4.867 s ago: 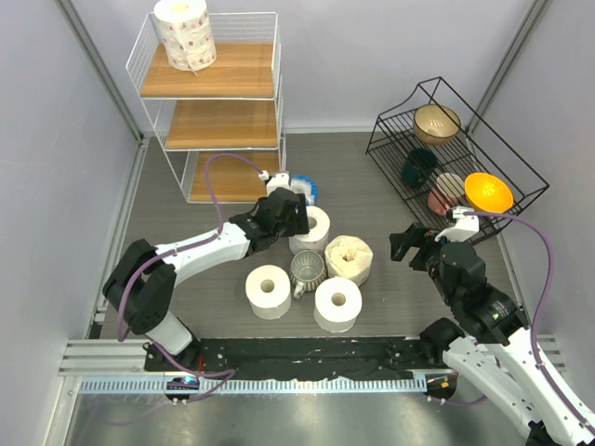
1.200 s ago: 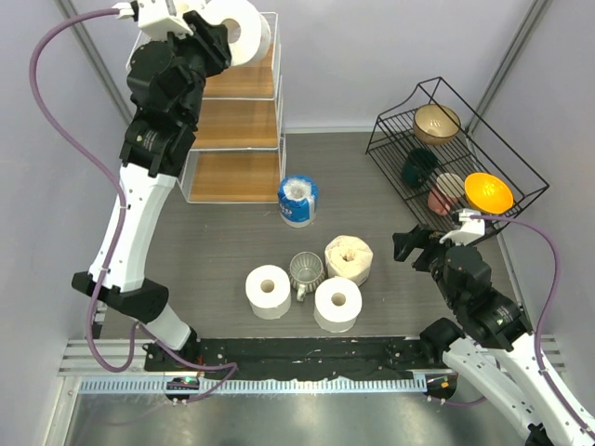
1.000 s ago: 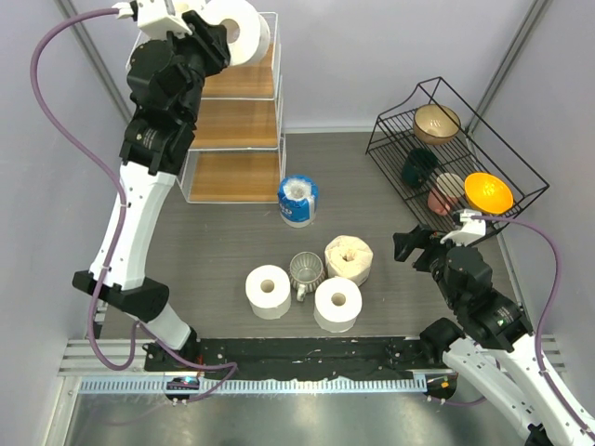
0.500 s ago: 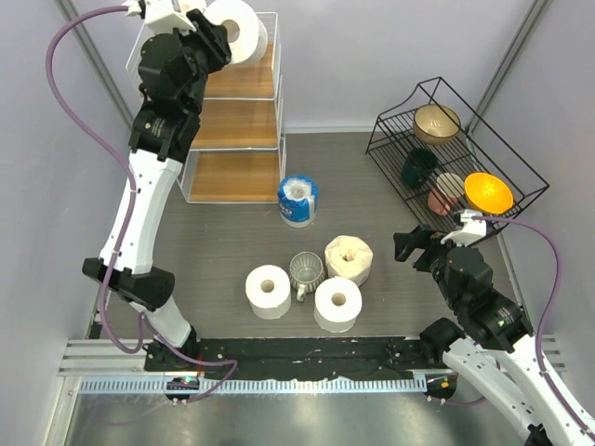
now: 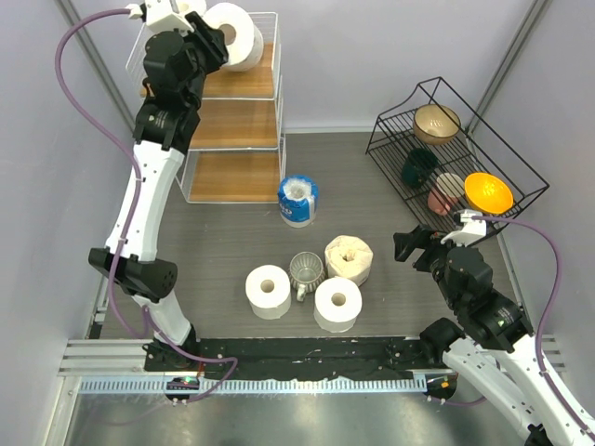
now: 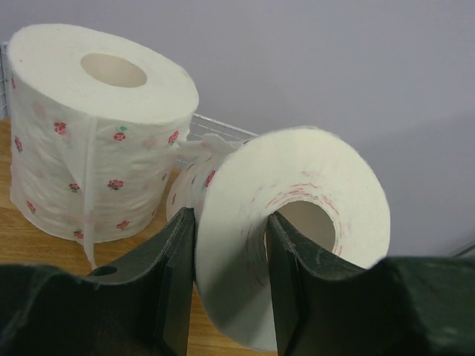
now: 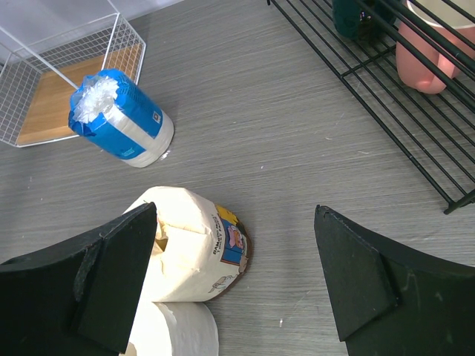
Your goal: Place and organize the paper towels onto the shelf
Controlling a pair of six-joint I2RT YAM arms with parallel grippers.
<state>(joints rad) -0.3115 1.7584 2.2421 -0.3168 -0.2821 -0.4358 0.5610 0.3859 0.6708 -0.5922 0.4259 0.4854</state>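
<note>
My left gripper [image 5: 216, 42] is raised to the top tier of the white wire shelf [image 5: 246, 82]. It is shut on a red-dotted paper towel roll [image 6: 297, 215], one finger [image 6: 280, 245] in the core and one outside, with the roll tilted on its side [image 5: 237, 33] above the top board. A second red-dotted roll [image 6: 96, 133] stands upright beside it on that board. On the floor are a blue-wrapped roll [image 5: 297, 200], a cream ragged roll [image 5: 349, 258] and two white rolls [image 5: 269, 290] [image 5: 337, 302]. My right gripper [image 5: 416, 246] is open and empty, to the right of the cream roll [image 7: 193, 248].
A clear glass mug [image 5: 307, 269] stands among the floor rolls. A black wire rack [image 5: 446, 149] with bowls is at the right, near my right arm. The shelf's middle board [image 5: 232, 123] and bottom board [image 5: 232, 177] are bare. Grey walls enclose both sides.
My left gripper took a roll from the floor beside the blue-wrapped roll and lifted it to the top tier. Over the last second it shifted only slightly. The right arm has not moved.
</note>
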